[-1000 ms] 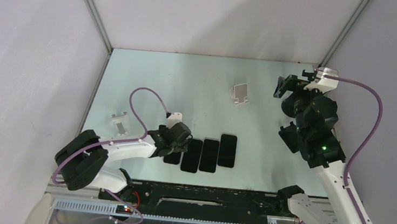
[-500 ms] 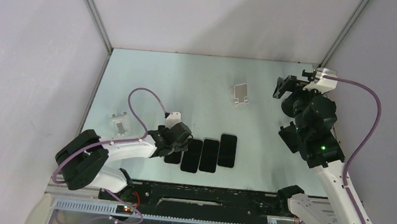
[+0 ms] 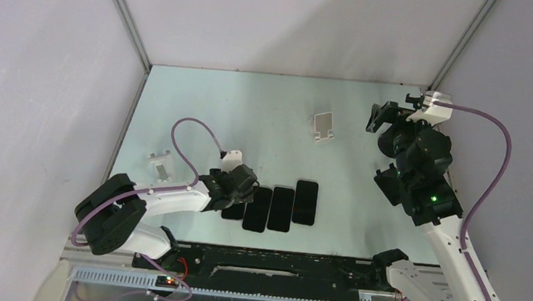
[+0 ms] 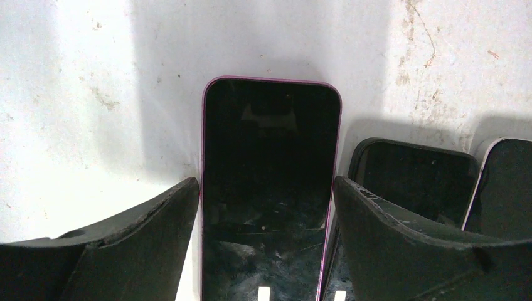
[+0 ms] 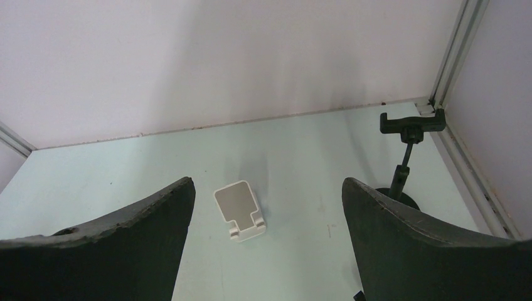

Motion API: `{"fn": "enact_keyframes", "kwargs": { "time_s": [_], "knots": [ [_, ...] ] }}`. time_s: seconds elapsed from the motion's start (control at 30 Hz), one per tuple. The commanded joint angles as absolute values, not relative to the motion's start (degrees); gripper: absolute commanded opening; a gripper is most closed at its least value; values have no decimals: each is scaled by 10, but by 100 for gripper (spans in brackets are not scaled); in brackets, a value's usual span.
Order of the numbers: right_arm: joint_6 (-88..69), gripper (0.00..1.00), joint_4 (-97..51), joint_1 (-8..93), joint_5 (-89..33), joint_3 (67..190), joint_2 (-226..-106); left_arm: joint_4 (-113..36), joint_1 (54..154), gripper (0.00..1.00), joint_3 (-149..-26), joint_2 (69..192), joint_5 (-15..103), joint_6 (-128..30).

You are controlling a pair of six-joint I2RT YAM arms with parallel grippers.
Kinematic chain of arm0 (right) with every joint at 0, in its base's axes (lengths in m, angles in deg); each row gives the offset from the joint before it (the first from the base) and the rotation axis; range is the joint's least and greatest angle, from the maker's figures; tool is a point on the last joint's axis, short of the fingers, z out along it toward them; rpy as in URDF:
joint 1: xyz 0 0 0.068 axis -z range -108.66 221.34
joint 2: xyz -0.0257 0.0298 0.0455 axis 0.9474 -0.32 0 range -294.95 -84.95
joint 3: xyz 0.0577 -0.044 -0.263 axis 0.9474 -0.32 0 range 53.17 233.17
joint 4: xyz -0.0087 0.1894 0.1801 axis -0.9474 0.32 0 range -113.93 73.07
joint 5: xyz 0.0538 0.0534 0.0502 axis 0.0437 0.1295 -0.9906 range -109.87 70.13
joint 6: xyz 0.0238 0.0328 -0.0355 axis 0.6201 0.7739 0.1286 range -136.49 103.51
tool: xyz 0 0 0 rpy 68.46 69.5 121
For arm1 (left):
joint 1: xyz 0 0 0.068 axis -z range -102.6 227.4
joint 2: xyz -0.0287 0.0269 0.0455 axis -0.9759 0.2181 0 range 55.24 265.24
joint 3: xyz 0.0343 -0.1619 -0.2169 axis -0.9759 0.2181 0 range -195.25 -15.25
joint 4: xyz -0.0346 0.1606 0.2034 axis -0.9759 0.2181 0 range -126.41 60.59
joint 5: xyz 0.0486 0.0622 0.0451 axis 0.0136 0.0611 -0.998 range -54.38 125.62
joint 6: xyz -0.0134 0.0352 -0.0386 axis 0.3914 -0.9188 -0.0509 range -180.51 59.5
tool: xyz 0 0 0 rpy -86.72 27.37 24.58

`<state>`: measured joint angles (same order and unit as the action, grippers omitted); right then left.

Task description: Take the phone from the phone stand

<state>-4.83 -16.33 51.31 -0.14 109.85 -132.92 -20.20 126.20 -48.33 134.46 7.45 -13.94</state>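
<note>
Several black phones lie flat in a row near the table's front. The leftmost phone (image 3: 230, 211) has a purple rim and also shows in the left wrist view (image 4: 270, 157). My left gripper (image 3: 234, 193) (image 4: 266, 185) is low over it and open, one finger along each long side, with thin gaps showing. A white phone stand (image 3: 322, 127) (image 5: 240, 210) stands empty at the back. Another white stand (image 3: 161, 165) stands empty at the left. My right gripper (image 3: 381, 120) (image 5: 266, 251) is open and empty, held high at the back right.
The other phones (image 3: 256, 208) (image 3: 281, 208) (image 3: 306, 202) lie close to the right of the leftmost one, and the nearest (image 4: 411, 179) is beside my right finger. A black clamp stand (image 5: 411, 125) stands in the back right corner. Walls close the table on three sides.
Hardly anything: the left gripper stays low over the leftmost phone, which lies flat. The right arm has not moved.
</note>
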Motion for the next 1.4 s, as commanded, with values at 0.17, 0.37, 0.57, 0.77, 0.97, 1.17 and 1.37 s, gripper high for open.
{"fn": "enact_keyframes", "kwargs": {
  "time_s": [0.17, 0.37, 0.57, 0.77, 0.97, 1.17, 1.37],
  "knots": [
    [-43, 89, -186, 511, -4, 1097, -1326, -70, 1262, 86, -446, 1363, 128, -102],
    [-48, 89, -189, 511, -6, 1097, -1324, -21, 1264, 87, -472, 1305, 111, -107],
    [-51, 89, -188, 512, -10, 1096, -1318, 45, 1264, 89, -556, 1258, 75, -130],
    [-51, 89, -160, 512, -21, 1097, -1311, 62, 1264, 93, -607, 1248, 62, -154],
    [-47, 89, -111, 511, -52, 1104, -1308, 61, 1263, 96, -629, 1247, 67, -166],
    [-24, 98, 27, 494, -124, 1166, -1353, 51, 1256, 99, -671, 1222, 73, -205],
    [-12, 99, 155, 443, -133, 1208, -1401, 66, 1245, 100, -704, 1206, 48, -223]
  ]
}}
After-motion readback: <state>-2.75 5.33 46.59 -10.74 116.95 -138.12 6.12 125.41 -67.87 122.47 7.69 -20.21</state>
